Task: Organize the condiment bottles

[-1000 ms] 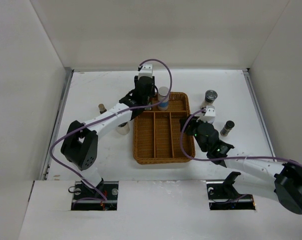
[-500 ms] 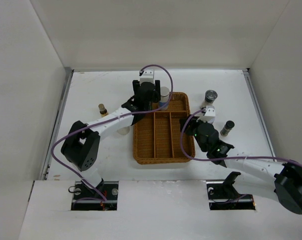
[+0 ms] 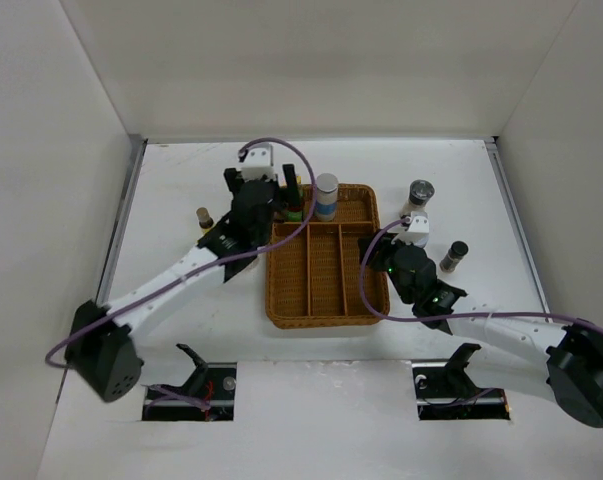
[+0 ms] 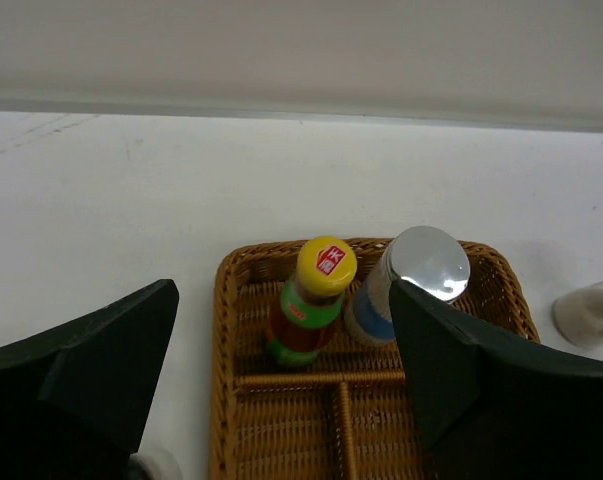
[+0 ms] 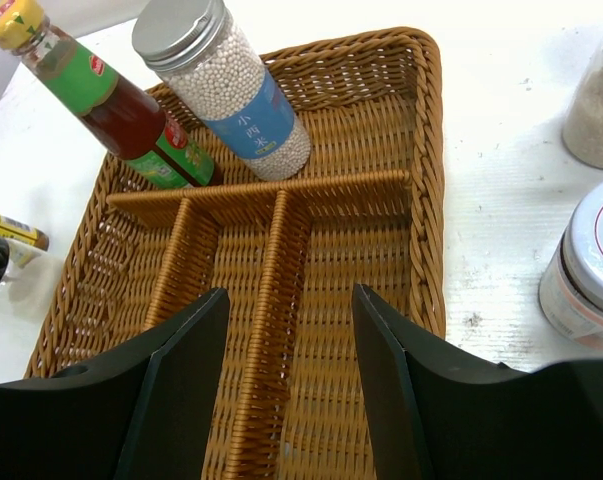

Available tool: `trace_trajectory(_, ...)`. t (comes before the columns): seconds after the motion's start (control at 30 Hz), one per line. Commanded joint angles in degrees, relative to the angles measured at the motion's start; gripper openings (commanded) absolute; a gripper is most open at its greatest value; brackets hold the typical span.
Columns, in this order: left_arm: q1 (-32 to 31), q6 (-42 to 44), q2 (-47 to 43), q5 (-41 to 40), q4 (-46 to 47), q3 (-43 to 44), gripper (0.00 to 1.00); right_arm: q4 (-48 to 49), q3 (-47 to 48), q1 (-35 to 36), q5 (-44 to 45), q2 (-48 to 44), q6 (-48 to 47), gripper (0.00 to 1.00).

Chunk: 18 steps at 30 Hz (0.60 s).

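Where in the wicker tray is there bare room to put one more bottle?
The three long compartments of the brown wicker divided tray, nearer than the cross divider, are all bare. In the far compartment, only the right end beside the silver-lidded blue-labelled jar is free; its left end is crowded by the yellow-capped green bottle.

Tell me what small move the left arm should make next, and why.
Probably swing the left tool leftward toward the small brown bottle, which stands on the table outside the wicker tray. The tool is open and empty. The yellow-capped bottle already stands in the tray's far compartment beside the silver-capped jar, so nothing seems left to do there.
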Motion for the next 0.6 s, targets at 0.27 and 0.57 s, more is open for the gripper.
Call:
trace_trajectory(0.27,-1.9,-13.4,-29.4,-7.6,-23.9,-21.0,0.85,3.5,1.1,-0.1,-0.4,-0.1,0.6,0.62)
trace_trajectory(0.57,1.9,-13.4,-19.1,-4.6,-16.8,-23.4,0.86,3.7,1.8,0.2,-0.4,1.9,0.0,0.66)
